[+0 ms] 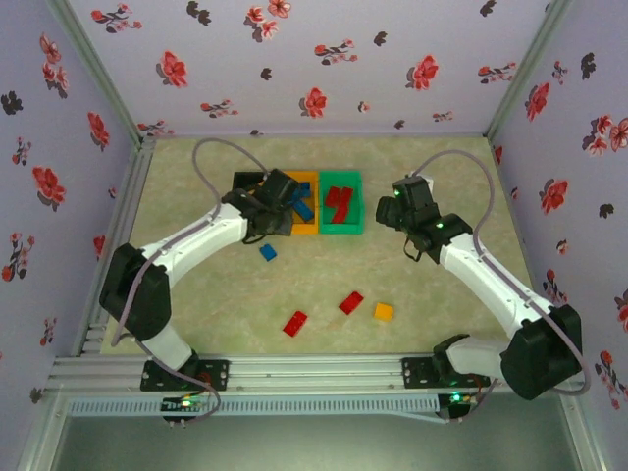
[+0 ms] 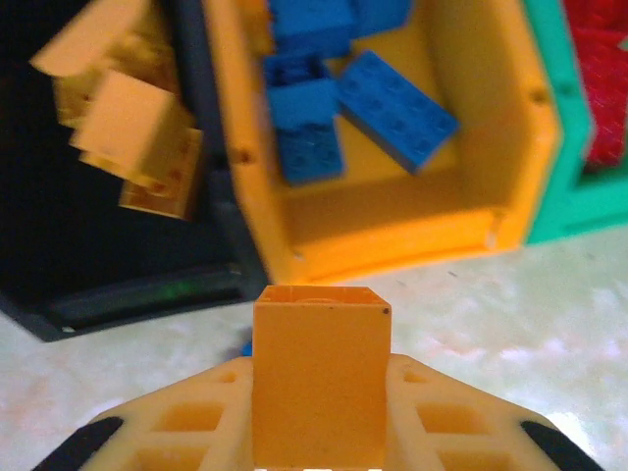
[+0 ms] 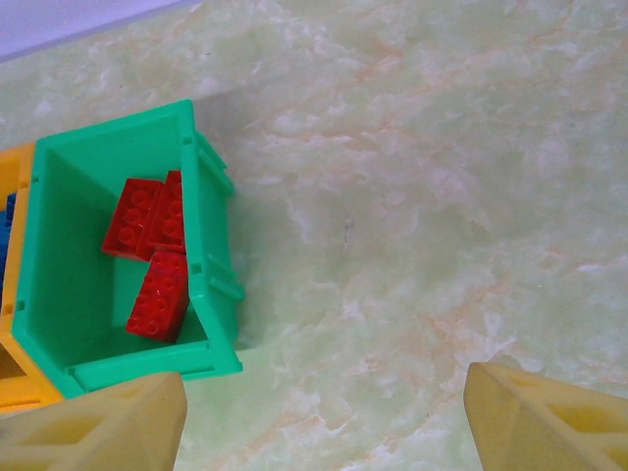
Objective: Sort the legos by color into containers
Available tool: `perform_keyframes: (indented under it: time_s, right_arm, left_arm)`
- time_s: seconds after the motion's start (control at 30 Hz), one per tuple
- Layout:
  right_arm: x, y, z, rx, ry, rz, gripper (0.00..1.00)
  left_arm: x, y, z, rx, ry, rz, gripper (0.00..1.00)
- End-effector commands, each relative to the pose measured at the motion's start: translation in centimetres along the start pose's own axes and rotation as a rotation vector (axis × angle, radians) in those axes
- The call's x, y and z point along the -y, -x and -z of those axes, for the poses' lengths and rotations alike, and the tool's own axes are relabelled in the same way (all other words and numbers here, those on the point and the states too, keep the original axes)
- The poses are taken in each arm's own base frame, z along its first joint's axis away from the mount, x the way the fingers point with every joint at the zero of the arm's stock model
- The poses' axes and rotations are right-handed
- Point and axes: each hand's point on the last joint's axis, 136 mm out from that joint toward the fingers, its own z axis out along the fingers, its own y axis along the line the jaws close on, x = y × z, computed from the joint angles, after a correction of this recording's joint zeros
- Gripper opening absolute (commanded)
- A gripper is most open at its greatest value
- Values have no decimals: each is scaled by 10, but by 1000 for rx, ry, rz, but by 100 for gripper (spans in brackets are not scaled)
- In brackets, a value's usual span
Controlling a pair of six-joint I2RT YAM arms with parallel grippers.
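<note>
Closest to the left wrist lens is the held orange-yellow brick (image 2: 317, 378), clamped tight between the left jaws. It hangs above the worktop (image 2: 510, 324), just short of the corner where the black bin (image 2: 128, 304) and the orange bin (image 2: 392, 245) meet. More orange-yellow bricks (image 2: 132, 137) lie in the black bin and blue bricks (image 2: 397, 108) in the orange one. The green bin (image 2: 554, 177), with red bricks (image 2: 599, 98) inside, closes the row on the right. The step in hand looks like delivery of the held piece to the black bin. The next move calls for carrying it over that bin's near wall, clear of the orange rim, and only then parting the jaws. From the right wrist, the right jaws stand wide apart with nothing between them, their fingers (image 3: 98, 427) low in the picture. Bare worktop lies beyond them, beside the green bin (image 3: 211, 196) and its red bricks (image 3: 157, 294). From above, the left arm (image 1: 196, 240) reaches to the bins at the far middle of the worktop. Four pieces wait loose nearer the bases: a loose blue brick (image 1: 267, 252), a near red brick (image 1: 294, 323), a second red brick (image 1: 351, 302) and a loose orange-yellow brick (image 1: 383, 311). Sorting seems well along but unfinished. No brand, label or writing is legible anywhere.
</note>
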Motion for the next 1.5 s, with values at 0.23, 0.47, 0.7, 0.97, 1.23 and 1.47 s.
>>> perform_keyframes:
  time_s: [0.23, 0.47, 0.7, 0.97, 1.23, 1.47]
  right_arm:
    - [13, 1, 8, 13, -39, 4, 76]
    - [13, 0, 7, 11, -44, 6, 76]
    - [15, 0, 8, 5, -53, 17, 76]
    - [16, -7, 8, -20, -51, 33, 76]
    - [21, -50, 10, -143, -22, 28, 75]
    - [20, -117, 22, -277, -18, 56, 74]
  left_arm:
    - [-83, 28, -12, -7, 141, 121, 26]
    - [-99, 42, -32, -30, 167, 151, 28]
    - [-101, 51, -47, -52, 171, 165, 61]
    - [-100, 49, -27, -22, 148, 178, 71]
    - [-92, 31, 2, 7, 106, 181, 71]
    - [-86, 13, 21, 29, 72, 220, 72]
